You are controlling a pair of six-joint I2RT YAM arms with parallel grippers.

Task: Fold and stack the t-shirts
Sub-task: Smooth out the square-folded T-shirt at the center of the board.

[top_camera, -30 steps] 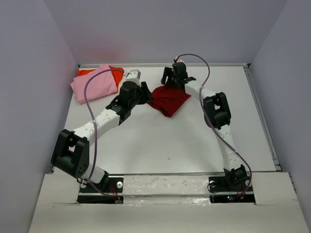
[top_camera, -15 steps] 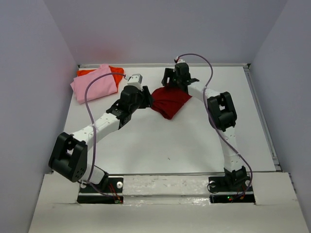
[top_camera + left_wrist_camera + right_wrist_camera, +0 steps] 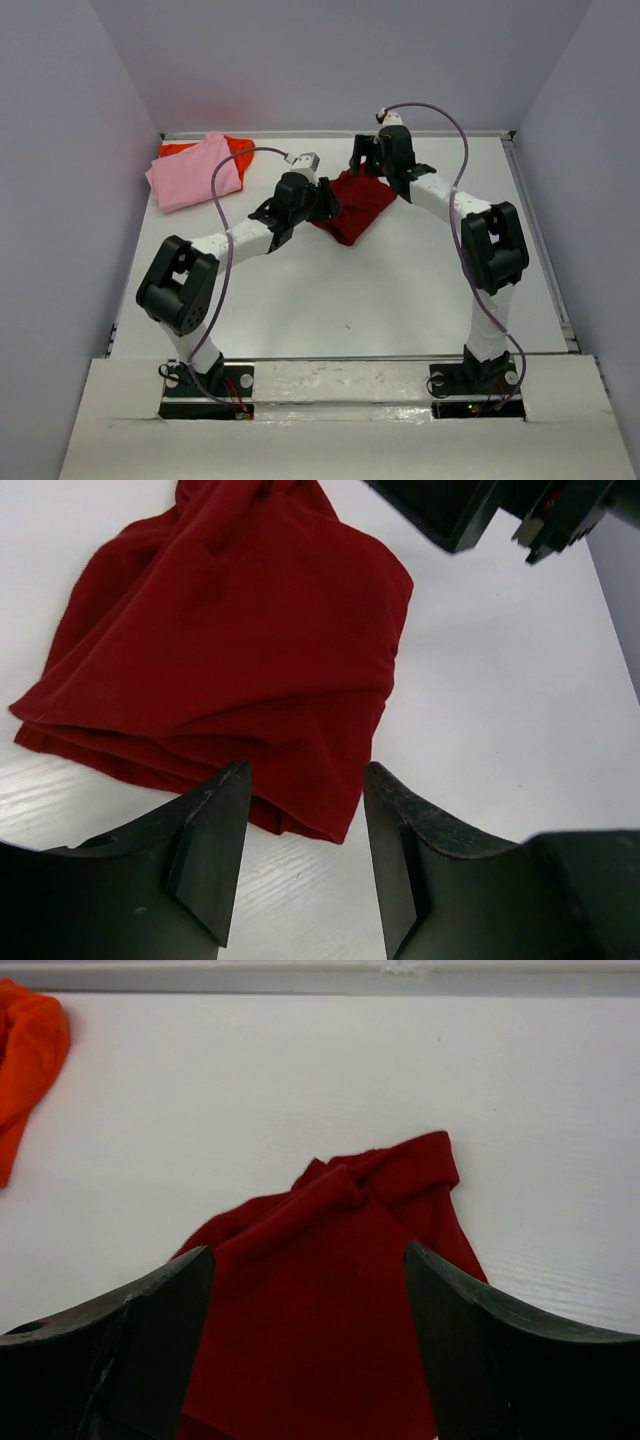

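White tabletop (image 3: 330,300), smooth and matte, sits between pale grey walls (image 3: 340,60), with a thin rim (image 3: 340,134) along the far edge. The dark crimson t-shirt (image 3: 352,205) lies at the far middle, a soft, creased bundle with a twisted bunch at its far end. The left gripper (image 3: 305,780) hovers at its left edge, fingers spread, pinching nothing. The right gripper (image 3: 308,1250) stands over its far side, jaws wide apart and empty. The pink t-shirt (image 3: 195,172) lies on the orange-red t-shirt (image 3: 240,150) in the far left corner, well apart. Most room lies near and right.
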